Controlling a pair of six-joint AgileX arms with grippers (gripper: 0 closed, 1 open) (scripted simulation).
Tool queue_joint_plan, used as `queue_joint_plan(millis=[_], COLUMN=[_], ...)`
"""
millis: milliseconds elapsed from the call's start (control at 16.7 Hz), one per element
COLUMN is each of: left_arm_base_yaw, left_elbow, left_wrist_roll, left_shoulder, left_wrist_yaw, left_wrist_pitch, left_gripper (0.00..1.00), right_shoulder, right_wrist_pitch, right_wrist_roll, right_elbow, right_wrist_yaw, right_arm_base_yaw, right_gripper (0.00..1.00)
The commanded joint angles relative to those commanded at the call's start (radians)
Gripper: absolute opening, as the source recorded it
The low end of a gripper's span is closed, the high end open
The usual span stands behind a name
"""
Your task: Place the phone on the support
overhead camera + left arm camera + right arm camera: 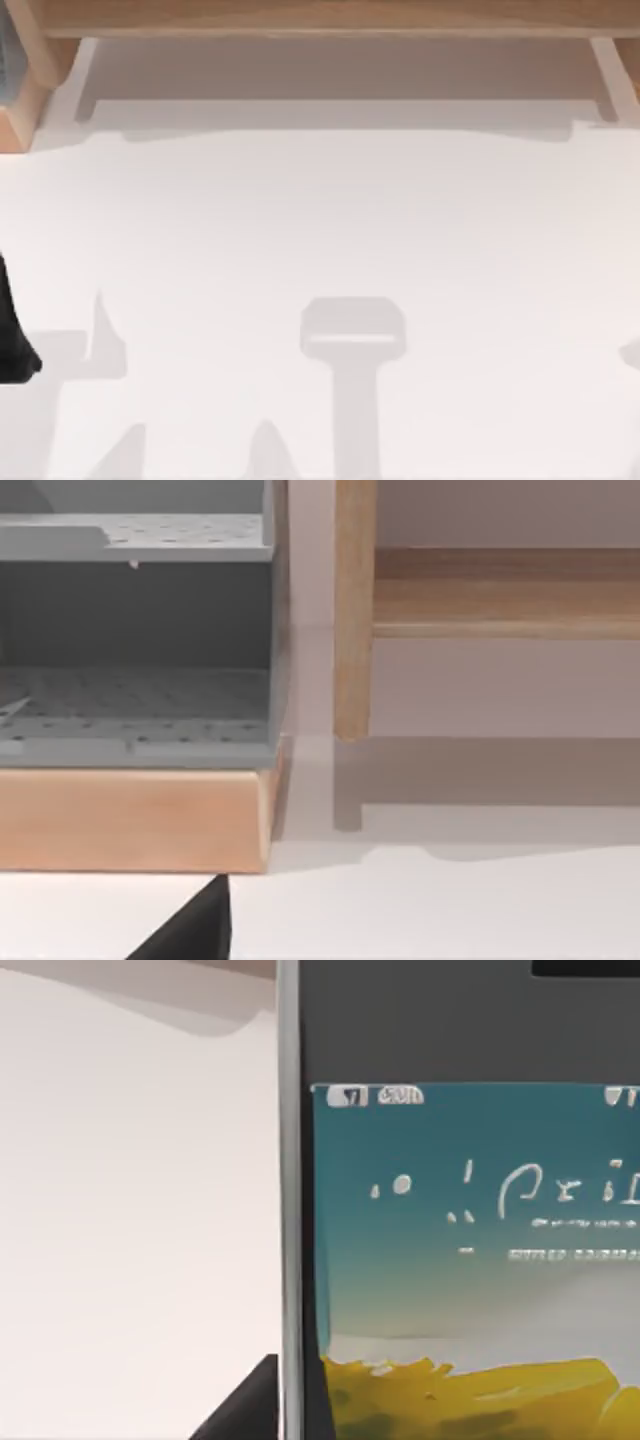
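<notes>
Our left arm (12,340) sits parked at the worktop's (330,220) left edge, near a wood-framed grey rack (140,640); can't tell its jaws' state. On the right, the phone (460,1210) sits very close before our right wrist camera, screen lit, silver edge upright. Can't tell whether the jaws hold it. Risk: if the hold is loose, it may slip; we see a likely support to aim for, the wooden frame at the back.
</notes>
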Motion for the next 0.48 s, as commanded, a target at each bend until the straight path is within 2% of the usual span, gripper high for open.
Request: queue_joint_plan(millis=[120, 480], left_arm_base_yaw=[0.0, 0.0], left_elbow=[0.0, 0.0], left_wrist_roll=[0.0, 0.0], left_shoulder=[0.0, 0.0], left_wrist_yaw=[0.0, 0.0], left_wrist_pitch=[0.0, 0.0], left_gripper=[1.0, 1.0], right_shoulder=[0.0, 0.0], right_wrist_pitch=[0.0, 0.0], right_wrist_roll=[0.0, 0.0], right_elbow=[0.0, 0.0], right_wrist_yaw=[0.0, 0.0], right_arm_base_yaw=[0.0, 0.0], right_gripper=[0.98, 1.0])
